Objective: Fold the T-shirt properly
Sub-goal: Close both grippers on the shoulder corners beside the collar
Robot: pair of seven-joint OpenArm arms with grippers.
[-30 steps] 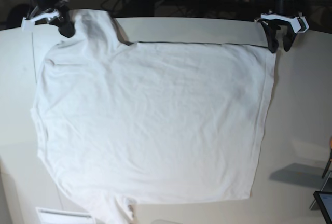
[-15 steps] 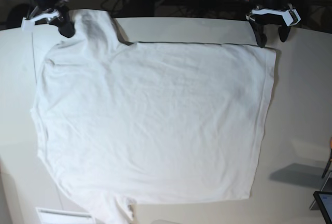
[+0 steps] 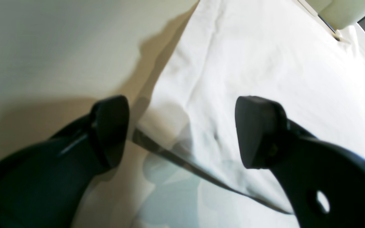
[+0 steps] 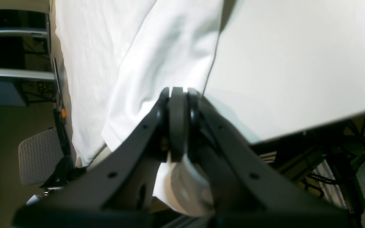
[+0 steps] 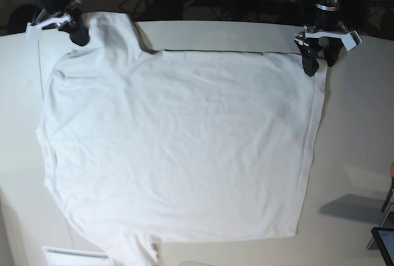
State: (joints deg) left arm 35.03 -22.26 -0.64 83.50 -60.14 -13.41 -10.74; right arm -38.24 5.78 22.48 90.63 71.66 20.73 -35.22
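One white T-shirt spread flat, two end effectors at its far corners

One large white T-shirt (image 5: pixel 178 143) lies spread across the pale desk (image 5: pixel 363 124), covering most of it. The fabric is plain, with no print, and carries soft shallow wrinkles across the body. Its hemmed bottom edge runs down the right side of the base view, and one short sleeve juts toward the far left corner while the other reaches the near edge of the desk. The far edge lies along a straight line close to the desk's back rim.

The left end effector (image 5: pixel 319 64) stands at the far right corner of the shirt with its two black fingers (image 3: pixel 258 129) spread wide; the left wrist view shows the cloth's corner lying between them, and neither pad presses on the fabric.

The right end effector (image 5: pixel 75 31) sits at the far left sleeve. Its jaws are closed together, and the right wrist view shows white sleeve fabric bunched at the closed tips (image 4: pixel 177 104), pinched there.
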